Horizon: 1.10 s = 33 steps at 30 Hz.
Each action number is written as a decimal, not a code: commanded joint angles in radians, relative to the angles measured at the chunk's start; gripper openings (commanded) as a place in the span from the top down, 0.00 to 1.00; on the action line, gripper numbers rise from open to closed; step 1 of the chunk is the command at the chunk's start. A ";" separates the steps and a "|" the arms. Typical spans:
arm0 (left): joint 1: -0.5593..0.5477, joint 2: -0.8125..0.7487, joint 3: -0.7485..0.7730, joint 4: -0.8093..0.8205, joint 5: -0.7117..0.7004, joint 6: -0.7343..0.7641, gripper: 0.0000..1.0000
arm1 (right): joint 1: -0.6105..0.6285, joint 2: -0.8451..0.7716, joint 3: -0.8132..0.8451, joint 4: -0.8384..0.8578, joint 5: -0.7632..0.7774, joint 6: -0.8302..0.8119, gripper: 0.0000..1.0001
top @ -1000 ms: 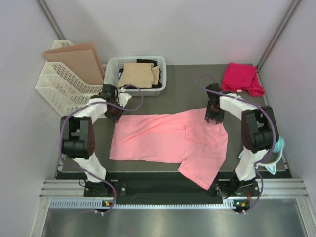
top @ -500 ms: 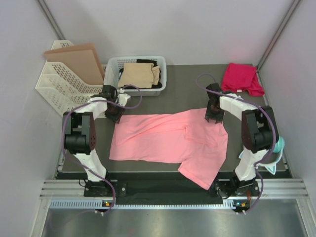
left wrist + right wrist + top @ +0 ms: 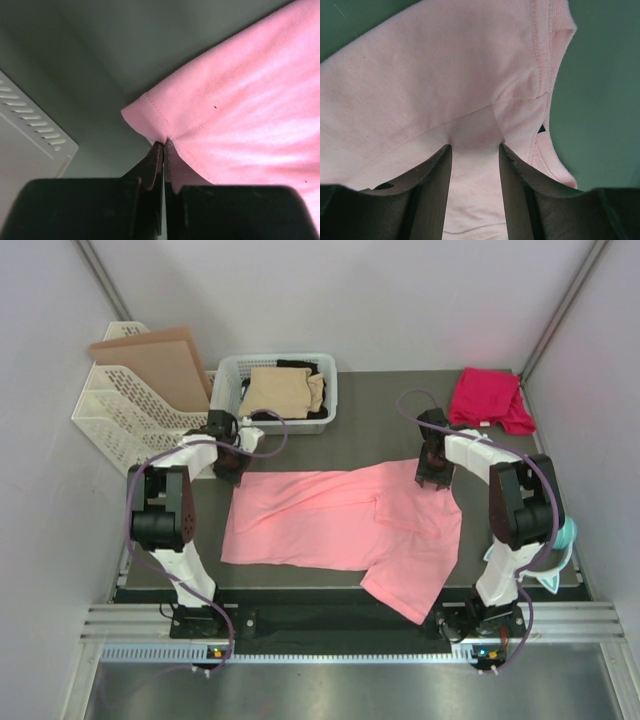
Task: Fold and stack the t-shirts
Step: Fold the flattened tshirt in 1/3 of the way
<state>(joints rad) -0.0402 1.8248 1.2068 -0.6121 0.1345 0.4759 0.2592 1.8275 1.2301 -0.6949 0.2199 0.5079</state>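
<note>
Pink t-shirt (image 3: 340,520) corner pinched in left end effector (image 3: 163,148); right end effector (image 3: 475,148) astride it, grip unclear.

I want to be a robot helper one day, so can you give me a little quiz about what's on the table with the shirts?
1. True or false: the left gripper is shut on a corner of the pink shirt.
2. Where is the red shirt? A: on top of the pink shirt. B: at the far right corner of the table. C: hanging off the near edge.
3. Fill in the missing word: the tan shirt lies in the white ____.

Key: 1 true; 2 B; 3 basket.
</note>
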 commanded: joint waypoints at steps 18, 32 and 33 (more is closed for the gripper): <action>0.013 0.086 0.261 -0.043 -0.050 0.007 1.00 | -0.012 -0.022 -0.050 0.055 0.007 0.001 0.58; 0.014 0.094 0.211 0.143 -0.308 -0.003 0.75 | -0.018 -0.022 -0.058 0.055 0.009 -0.003 0.54; 0.014 0.100 0.230 0.140 -0.312 -0.005 0.58 | -0.018 -0.019 -0.060 0.057 0.010 -0.003 0.54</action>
<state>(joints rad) -0.0353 1.9385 1.4029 -0.5671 -0.0658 0.4816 0.2478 1.8263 1.1954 -0.6628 0.2153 0.5076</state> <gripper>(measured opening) 0.225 0.449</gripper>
